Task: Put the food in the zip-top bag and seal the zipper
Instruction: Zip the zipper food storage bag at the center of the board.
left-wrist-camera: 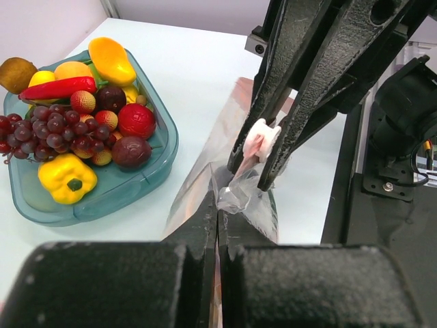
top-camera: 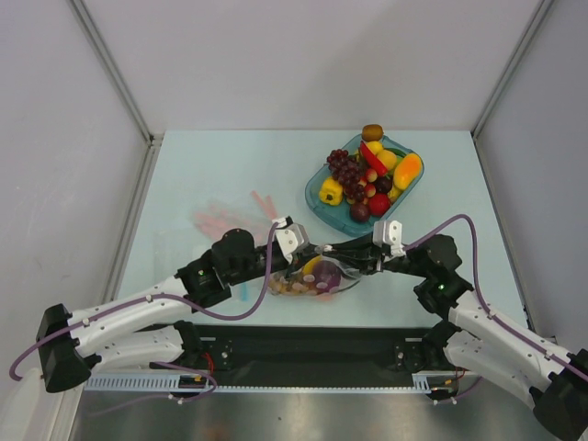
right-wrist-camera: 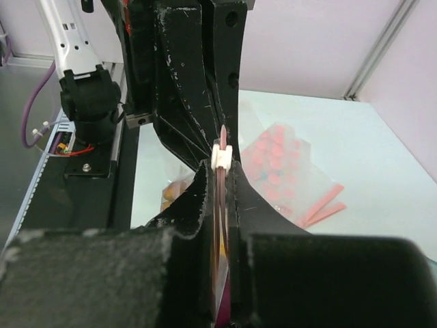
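The zip-top bag point(top-camera: 342, 285) lies near the table's front edge, between the two arms. Inside it I see food: a yellow lemon point(top-camera: 312, 265), a purple piece point(top-camera: 328, 275) and tan grapes point(top-camera: 289, 286). My left gripper point(left-wrist-camera: 218, 209) is shut on a crumpled clear edge of the zip-top bag point(left-wrist-camera: 239, 197). My right gripper point(right-wrist-camera: 222, 168) is shut on the pink zipper point(right-wrist-camera: 222, 205), just below its white slider point(right-wrist-camera: 222, 156). In the left wrist view the right gripper's fingers point(left-wrist-camera: 273, 130) pinch that slider point(left-wrist-camera: 261, 140) right above my left fingertips. From above, the left gripper point(top-camera: 305, 259) and right gripper point(top-camera: 329, 251) meet over the bag.
A teal tray point(top-camera: 315, 197) at the back right holds more toy fruit, such as dark grapes point(top-camera: 347, 170) and a yellow pepper point(top-camera: 331, 191). Spare clear bags with pink strips point(top-camera: 225, 220) lie left of centre. Grey walls enclose the table's sides and back.
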`<control>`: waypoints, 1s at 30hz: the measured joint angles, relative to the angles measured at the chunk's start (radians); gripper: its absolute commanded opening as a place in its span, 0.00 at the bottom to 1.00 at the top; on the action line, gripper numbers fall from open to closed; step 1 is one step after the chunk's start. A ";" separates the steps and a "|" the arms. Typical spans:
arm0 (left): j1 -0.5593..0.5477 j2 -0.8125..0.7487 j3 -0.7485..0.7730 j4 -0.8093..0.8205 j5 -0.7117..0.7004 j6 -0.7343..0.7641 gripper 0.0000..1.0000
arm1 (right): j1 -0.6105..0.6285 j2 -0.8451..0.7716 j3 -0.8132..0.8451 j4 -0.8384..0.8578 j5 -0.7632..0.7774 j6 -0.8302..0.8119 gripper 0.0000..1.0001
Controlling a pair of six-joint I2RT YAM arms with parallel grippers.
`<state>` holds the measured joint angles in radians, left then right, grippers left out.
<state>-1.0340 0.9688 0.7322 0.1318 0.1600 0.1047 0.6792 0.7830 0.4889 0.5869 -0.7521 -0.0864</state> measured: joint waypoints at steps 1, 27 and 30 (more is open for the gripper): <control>0.000 0.000 0.000 0.000 0.000 0.000 0.00 | 0.000 0.000 0.002 0.000 -0.001 0.004 0.00; 0.000 -0.007 0.000 0.045 0.159 0.008 0.00 | 0.000 -0.013 0.007 0.011 0.002 0.089 0.16; 0.000 -0.006 0.000 0.045 0.161 0.008 0.00 | 0.000 -0.012 0.007 0.011 -0.002 0.095 0.14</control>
<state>-1.0336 0.9623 0.7326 0.1772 0.3206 0.1131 0.6792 0.7712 0.4961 0.5983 -0.7544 0.0086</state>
